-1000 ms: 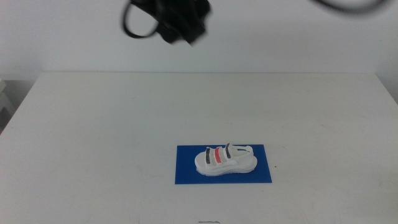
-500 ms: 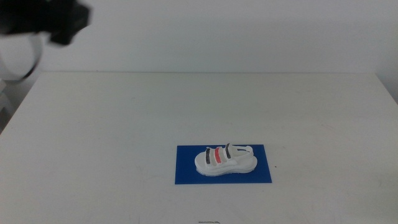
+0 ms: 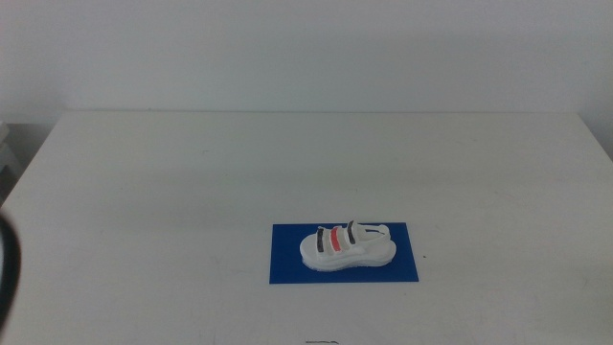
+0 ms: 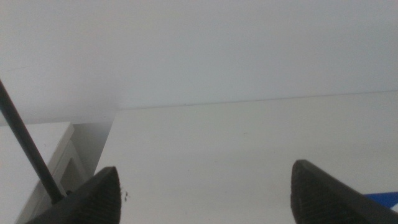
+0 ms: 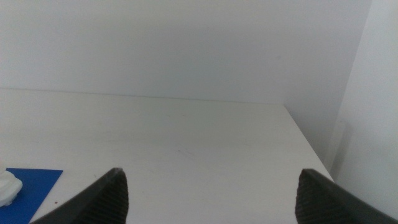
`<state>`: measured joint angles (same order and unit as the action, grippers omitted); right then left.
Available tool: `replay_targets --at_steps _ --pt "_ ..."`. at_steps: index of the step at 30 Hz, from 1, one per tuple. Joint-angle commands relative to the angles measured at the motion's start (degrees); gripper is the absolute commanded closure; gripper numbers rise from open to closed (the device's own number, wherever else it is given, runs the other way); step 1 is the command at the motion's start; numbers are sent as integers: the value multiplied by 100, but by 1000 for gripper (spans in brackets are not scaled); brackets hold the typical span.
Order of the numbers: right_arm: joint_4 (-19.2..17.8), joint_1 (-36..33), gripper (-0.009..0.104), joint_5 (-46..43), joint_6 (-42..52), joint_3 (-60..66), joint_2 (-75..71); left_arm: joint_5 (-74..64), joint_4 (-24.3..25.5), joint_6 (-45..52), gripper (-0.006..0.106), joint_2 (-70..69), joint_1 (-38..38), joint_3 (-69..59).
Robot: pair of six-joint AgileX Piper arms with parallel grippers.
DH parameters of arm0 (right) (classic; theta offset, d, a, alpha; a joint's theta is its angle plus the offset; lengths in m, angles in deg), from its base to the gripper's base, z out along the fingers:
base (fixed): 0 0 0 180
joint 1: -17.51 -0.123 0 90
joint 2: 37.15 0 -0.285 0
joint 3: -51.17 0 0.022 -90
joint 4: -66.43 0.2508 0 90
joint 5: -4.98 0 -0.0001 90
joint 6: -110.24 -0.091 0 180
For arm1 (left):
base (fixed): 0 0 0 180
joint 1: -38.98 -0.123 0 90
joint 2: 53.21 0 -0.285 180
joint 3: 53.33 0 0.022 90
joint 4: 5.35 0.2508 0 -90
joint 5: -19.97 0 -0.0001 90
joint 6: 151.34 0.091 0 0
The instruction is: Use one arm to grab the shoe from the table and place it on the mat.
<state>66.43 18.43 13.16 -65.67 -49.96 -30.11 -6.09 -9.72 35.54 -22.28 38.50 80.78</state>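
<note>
The white shoe (image 3: pixel 346 246) with two black straps and a red one lies on its sole on the deep blue mat (image 3: pixel 287 268), near the front middle of the white table (image 3: pixel 192 172). No gripper is near it in the middle view. My left gripper (image 4: pixel 205 186) is open over the table's left side, with a sliver of the mat (image 4: pixel 382 199) beside one jaw. My right gripper (image 5: pixel 211 193) is open over the right side, holding nothing. A corner of the mat (image 5: pixel 34 186) and the edge of the shoe (image 5: pixel 7 190) show in the right wrist view.
A black cable (image 3: pixel 10 273) shows at the left edge of the middle view. A thin black cable (image 4: pixel 28 149) crosses the left wrist view, beside a white unit (image 4: pixel 37 162) off the table's corner. A white wall stands behind the table.
The dark arm that hung above the table's far edge swung left and out of the middle view. Only its cable shows now at the left edge. The shoe and mat have not moved.
</note>
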Motion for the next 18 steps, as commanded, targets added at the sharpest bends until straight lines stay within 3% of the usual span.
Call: replay_targets --at_steps 1,8,18 --pt "-51 -9 1 -447 30 -106 -111 499 -87 -10 7 -282 -15 -90" --pt "-51 -9 1 -447 30 -106 -111 1308 382 -157 7 -1151 -21 -1454" --pt "-51 -9 1 -447 30 -106 -111 1611 227 -182 7 -2410 -21 -2900"
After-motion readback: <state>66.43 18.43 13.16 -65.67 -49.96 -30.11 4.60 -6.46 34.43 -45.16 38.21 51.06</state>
